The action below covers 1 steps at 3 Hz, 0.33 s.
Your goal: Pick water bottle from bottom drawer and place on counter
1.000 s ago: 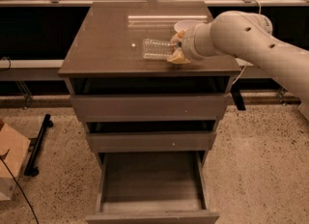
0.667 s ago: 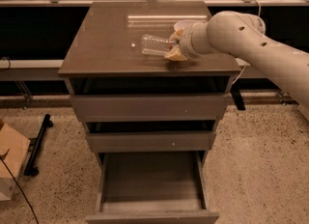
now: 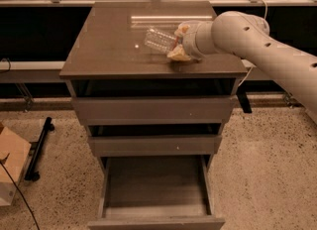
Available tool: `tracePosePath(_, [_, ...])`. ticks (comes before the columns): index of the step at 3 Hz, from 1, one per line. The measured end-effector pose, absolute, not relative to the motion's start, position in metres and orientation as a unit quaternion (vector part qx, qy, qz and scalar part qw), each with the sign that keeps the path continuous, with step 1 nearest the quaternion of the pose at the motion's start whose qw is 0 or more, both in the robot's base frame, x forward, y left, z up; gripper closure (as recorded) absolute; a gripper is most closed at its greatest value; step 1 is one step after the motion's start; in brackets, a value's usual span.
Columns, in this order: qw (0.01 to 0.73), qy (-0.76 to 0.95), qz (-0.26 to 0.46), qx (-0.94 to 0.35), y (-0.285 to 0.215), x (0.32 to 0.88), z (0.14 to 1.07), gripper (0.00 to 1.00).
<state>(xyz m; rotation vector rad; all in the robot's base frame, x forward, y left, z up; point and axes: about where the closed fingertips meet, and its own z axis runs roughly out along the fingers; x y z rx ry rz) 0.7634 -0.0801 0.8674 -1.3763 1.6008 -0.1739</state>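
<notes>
The water bottle [image 3: 157, 39] is a clear ribbed bottle lying on its side over the middle of the counter [image 3: 111, 45]. My gripper [image 3: 179, 40] reaches in from the right and is open around the bottle's right end, with one tan fingertip [image 3: 177, 53] in front of it and the other behind it. I cannot tell whether the bottle rests on the counter or hangs just above it. The bottom drawer [image 3: 156, 187] is pulled out below, and its grey inside is bare.
The two shallower drawers [image 3: 153, 110] above the bottom one stand slightly open. A cardboard box [image 3: 10, 172] and a black stand [image 3: 38, 147] are on the speckled floor to the left. A window rail [image 3: 158, 1] runs behind the counter.
My gripper and the bottle have moved slightly toward the back of the counter. The drawers have not moved.
</notes>
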Motion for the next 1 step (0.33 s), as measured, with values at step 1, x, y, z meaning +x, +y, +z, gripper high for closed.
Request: tracePosePath(1, [0.489, 0.659, -0.071, -0.567, -0.0786, 0.7635, 0.8662, 0.00])
